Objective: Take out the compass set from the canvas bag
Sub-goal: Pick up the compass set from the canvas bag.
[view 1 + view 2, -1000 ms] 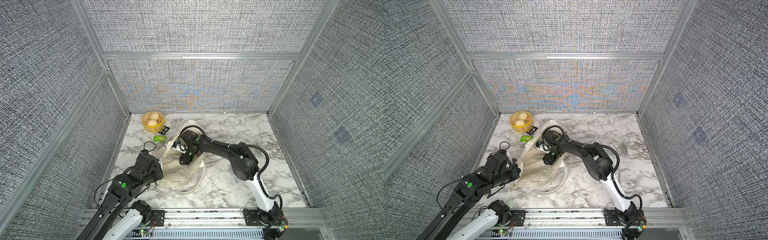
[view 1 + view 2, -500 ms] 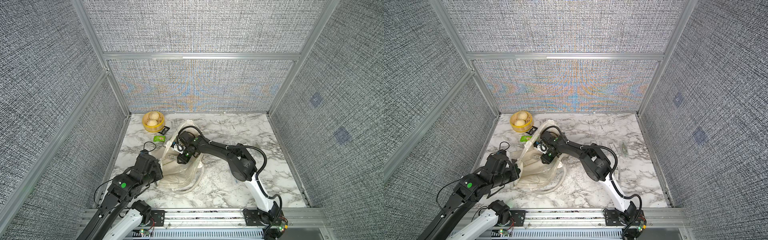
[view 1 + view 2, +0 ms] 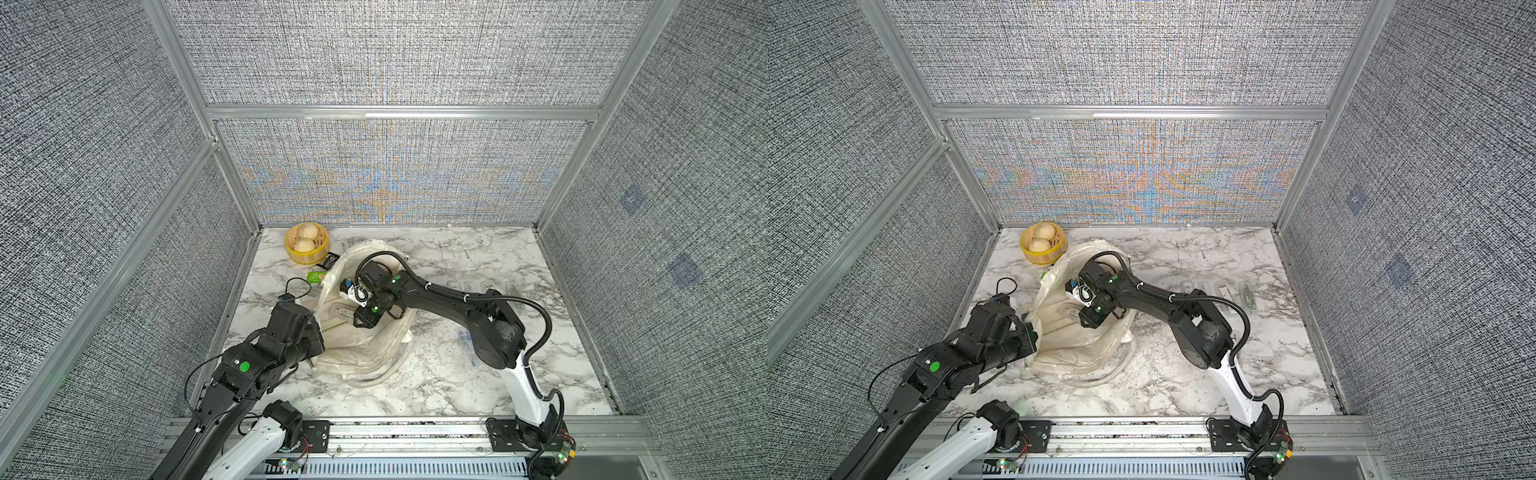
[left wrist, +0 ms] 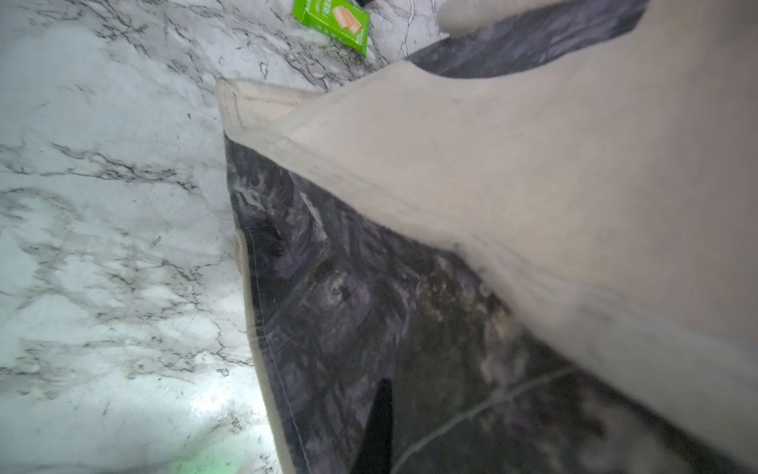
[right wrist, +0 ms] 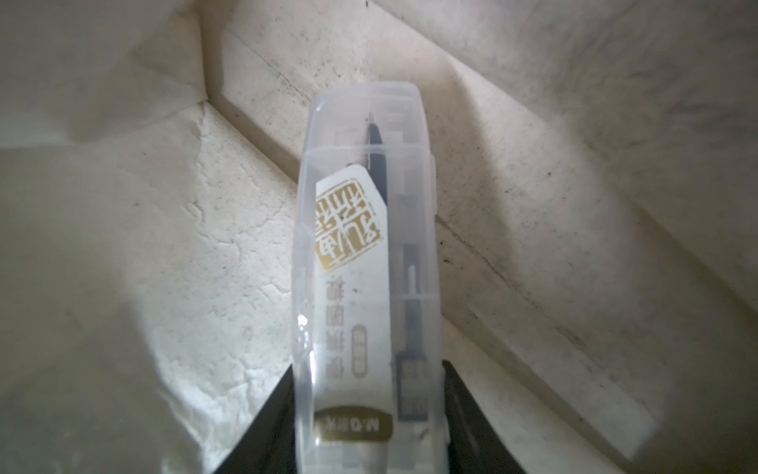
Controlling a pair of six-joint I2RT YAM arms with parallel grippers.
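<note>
My right gripper (image 5: 367, 379) is partly closed, fingers clamping the clear plastic compass set case (image 5: 365, 246) inside the floppy cream canvas bag (image 3: 357, 349); left gripper (image 3: 1030, 337) pinched tight on its rim.

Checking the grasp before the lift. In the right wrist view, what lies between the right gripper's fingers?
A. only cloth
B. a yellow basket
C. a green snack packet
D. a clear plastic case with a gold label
D: the right gripper has its black fingers on either side of the compass set, a clear case with a gold label, over the cream lining of the canvas bag.
</note>
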